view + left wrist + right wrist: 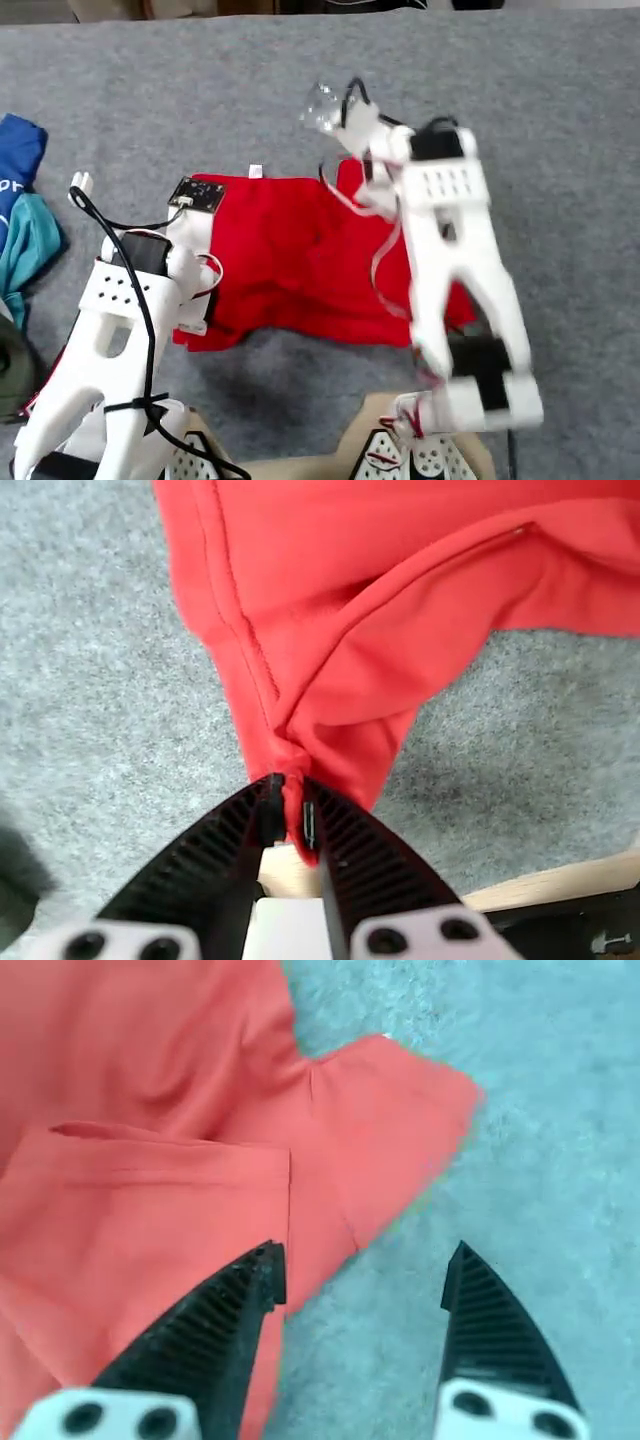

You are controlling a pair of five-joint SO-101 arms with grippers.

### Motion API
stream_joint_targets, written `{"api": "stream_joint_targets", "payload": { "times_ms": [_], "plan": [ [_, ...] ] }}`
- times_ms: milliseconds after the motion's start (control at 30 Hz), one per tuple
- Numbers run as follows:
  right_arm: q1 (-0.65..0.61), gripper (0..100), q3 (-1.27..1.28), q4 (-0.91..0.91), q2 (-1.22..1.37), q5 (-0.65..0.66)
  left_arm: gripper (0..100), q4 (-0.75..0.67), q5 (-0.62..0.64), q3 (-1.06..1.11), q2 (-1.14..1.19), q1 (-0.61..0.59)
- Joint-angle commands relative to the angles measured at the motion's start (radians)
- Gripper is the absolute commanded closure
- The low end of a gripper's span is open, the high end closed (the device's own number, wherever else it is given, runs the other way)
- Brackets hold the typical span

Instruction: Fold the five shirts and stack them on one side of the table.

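On the grey tabletop (150,100), the red shirt (290,250) lies partly spread and wrinkled, with one sleeve (400,1130) sticking out at its far right corner. The left tool (290,815) is clenched on a bunched corner of the red shirt at its near hem, with cloth pinched between both pads. The right tool (366,1255) is released, jaws partly open. It hangs over the sleeve-side border of the red shirt, one finger above cloth and the other above bare tabletop.

Step in hand, as judged: securing a second hold for the fold.
- Lower the right tool so one finger slides under the shirt's border, then close.
- Grip a single layer near a seam, since a bunched hold skews the crease.
- Lift both holds evenly.

Bare tabletop lies beyond and to the right of the red shirt. Blue and teal garments (20,220) sit well apart to its left. A wooden board (300,465) and the arm bases crowd its near hem, so folding away from them looks safest.
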Motion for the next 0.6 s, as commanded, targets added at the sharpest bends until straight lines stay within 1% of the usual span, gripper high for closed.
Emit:
{"api": "stream_joint_targets", "payload": {
  "times_ms": [0,100,200,367,467,567],
  "plan": [
    [-0.013,73.5,-0.274,0.138,0.208,-0.035,98,-0.002,0.029,0.011,-0.024,0.009],
    [-0.013,73.5,-0.389,0.247,0.3,-0.041,98,-0.003,0.028,0.012,-0.024,0.011],
    [-0.021,73.5,-0.427,0.31,0.344,-0.046,98,-0.003,0.029,0.012,-0.024,0.011],
    [-0.041,73.5,-0.401,0.316,0.41,-0.066,98,0.0,0.028,0.012,-0.024,0.008],
    [-0.045,73.5,-0.409,0.288,0.47,-0.106,98,0.0,0.028,0.012,-0.024,0.009],
    [-0.048,73.5,-0.409,0.25,0.512,-0.109,98,-0.002,0.028,0.012,-0.018,0.009]
  ]
}}
